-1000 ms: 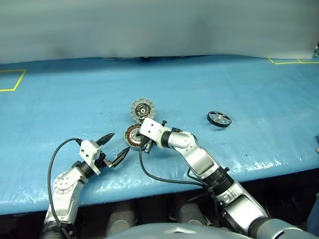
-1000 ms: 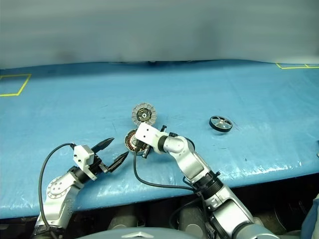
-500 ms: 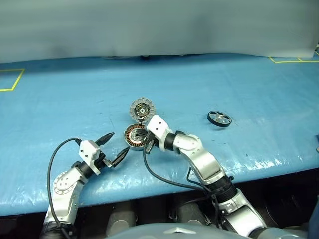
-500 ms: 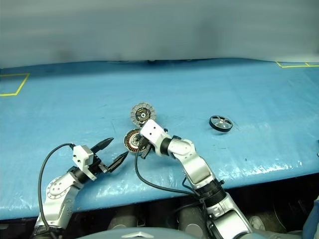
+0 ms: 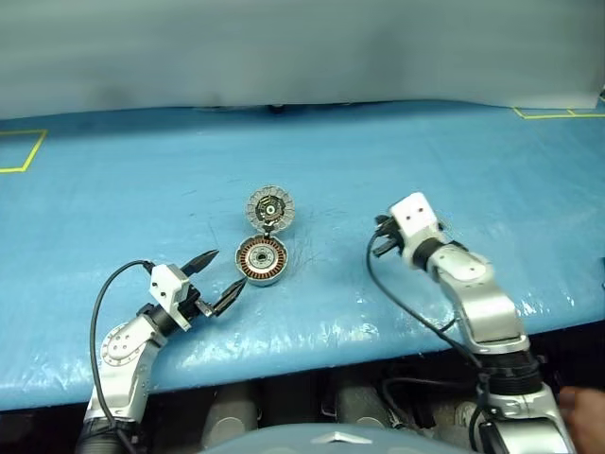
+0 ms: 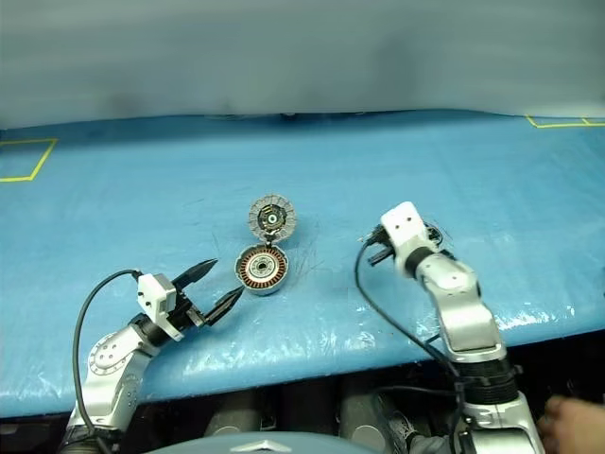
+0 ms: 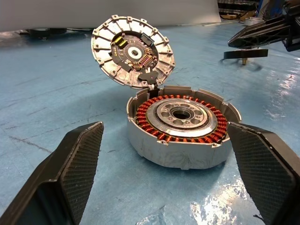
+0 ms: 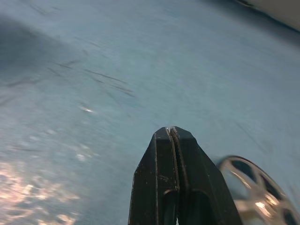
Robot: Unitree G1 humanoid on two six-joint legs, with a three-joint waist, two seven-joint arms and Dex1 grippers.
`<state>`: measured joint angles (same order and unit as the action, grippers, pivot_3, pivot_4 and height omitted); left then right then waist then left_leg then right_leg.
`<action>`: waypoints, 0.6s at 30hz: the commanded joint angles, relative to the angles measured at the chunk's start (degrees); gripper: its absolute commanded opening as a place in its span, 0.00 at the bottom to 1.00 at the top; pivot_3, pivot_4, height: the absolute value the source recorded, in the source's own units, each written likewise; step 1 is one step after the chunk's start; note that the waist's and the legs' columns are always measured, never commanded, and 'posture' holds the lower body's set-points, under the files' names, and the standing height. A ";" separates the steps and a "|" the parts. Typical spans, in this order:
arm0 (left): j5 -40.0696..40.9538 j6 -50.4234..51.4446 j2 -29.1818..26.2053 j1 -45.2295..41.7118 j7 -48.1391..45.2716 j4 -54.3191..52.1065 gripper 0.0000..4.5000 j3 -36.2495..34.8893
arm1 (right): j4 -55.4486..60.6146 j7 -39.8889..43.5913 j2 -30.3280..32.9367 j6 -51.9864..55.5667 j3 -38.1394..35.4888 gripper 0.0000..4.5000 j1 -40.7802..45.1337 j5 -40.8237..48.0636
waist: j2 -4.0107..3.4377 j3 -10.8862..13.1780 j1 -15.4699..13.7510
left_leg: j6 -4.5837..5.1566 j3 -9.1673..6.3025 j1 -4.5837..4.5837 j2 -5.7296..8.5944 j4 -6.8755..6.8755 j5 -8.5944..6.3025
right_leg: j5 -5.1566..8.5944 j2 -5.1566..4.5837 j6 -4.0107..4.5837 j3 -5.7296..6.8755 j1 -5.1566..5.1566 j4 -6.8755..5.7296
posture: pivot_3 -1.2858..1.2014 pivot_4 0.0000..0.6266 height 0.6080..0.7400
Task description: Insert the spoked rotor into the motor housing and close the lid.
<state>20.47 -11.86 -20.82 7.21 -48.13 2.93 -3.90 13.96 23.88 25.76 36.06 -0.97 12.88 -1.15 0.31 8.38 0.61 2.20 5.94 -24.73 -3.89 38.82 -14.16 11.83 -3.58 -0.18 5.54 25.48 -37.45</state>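
The right claw (image 8: 171, 140) is pinched fully together with nothing between its fingers, and it hovers over the blue surface (image 5: 113, 208) just beside the spoked rotor (image 8: 255, 194), a dark ring with pale spokes that lies flat and apart from everything else, well to the right of the motor. The left claw (image 5: 214, 281) stands spread wide and empty, level above the surface, its two fingers framing the motor housing (image 7: 183, 126) from the near-left side without touching it. The housing sits upright on the surface, a shallow silver cup with a ring of copper-orange windings around a silver hub with a dark centre hole; that hub looks bare. The lid (image 7: 132, 51) is swung up and back on its joint at the far rim, showing a ribbed inner face with a dark centre. By my reading, the task is barely begun: the housing lies open and ready, but the rotor must be picked up, carried over, seated, and the lid then folded down.
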 commanded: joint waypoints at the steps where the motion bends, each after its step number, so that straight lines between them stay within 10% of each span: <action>1: 0.55 0.27 -0.09 -1.20 -0.59 -0.26 1.00 0.32 | 0.04 -3.13 1.83 1.53 -3.55 0.14 1.08 -1.44 | 0.00 0.00 0.01 | 0.00 0.00 0.01 0.00 -0.01 0.00 | 0.00 0.02 0.00 0.00 0.00 0.00 | 0.52 0.24 1.00; 3: 0.41 0.36 0.01 -1.41 -0.69 -0.15 1.00 0.34 | -0.62 -4.22 1.94 1.96 -4.17 0.28 1.38 -1.56 | 0.00 0.00 0.08 | 0.00 0.01 0.02 0.00 -0.02 0.00 | 0.00 0.06 0.00 -0.01 0.00 0.00 | 0.52 0.24 1.00; 18: -0.20 0.45 -0.18 -0.91 -0.32 -0.47 1.00 0.07 | -1.83 -7.23 1.41 2.43 -5.78 0.28 1.32 0.03 | 0.00 0.00 0.01 | 0.01 0.02 0.02 0.01 -0.02 0.01 | -0.05 0.07 -0.13 -0.13 -0.03 0.04 | 0.52 0.24 1.00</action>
<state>20.32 -11.35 -20.67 6.26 -48.66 3.05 -3.71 10.03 17.28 26.97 38.38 -4.96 13.37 -1.53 0.31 8.38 0.62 2.20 5.96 -24.71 -3.89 38.80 -14.15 11.77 -3.51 -0.31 5.41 25.45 -37.41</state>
